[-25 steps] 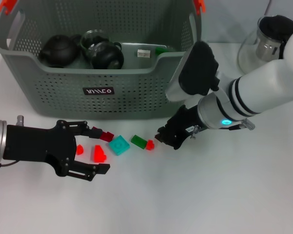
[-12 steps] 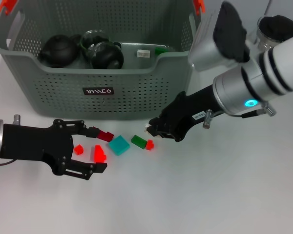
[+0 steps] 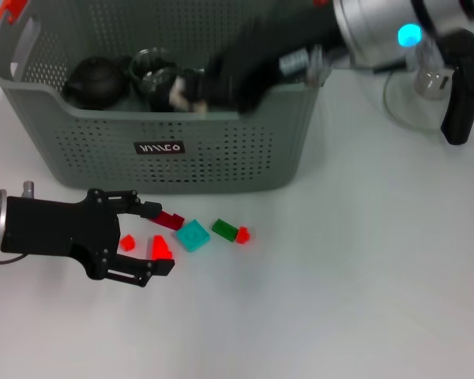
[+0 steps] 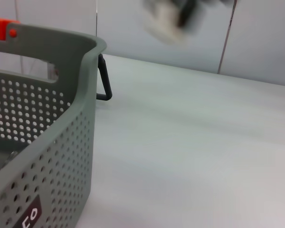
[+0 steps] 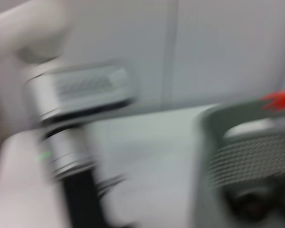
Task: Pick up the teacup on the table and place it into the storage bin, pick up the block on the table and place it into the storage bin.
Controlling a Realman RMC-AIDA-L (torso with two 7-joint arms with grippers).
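Note:
The grey-green storage bin point(image 3: 221, 150) stands at the back, and its wall also fills the left part of the left wrist view point(image 4: 47, 142). My right gripper point(image 3: 188, 93) reaches over the bin's front rim, shut on a small whitish block point(image 3: 179, 95). Dark round tea vessels point(image 3: 95, 80) lie inside the bin; I cannot tell which is the teacup. In front of the bin, my left gripper point(image 3: 162, 239) is open, low over the table above a red block point(image 3: 160, 249). A dark red block point(image 3: 172, 220), a teal block point(image 3: 193, 235) and a green block point(image 3: 224, 229) lie beside it.
A glass teapot point(image 3: 426, 79) stands at the back right, partly behind my right arm. A small red block point(image 3: 242, 234) lies right of the green one, and another red block point(image 3: 127, 242) lies on the table below the left gripper.
My right arm has swung up from the table in front of the bin to over the bin, carrying the whitish block. The left gripper has barely moved.

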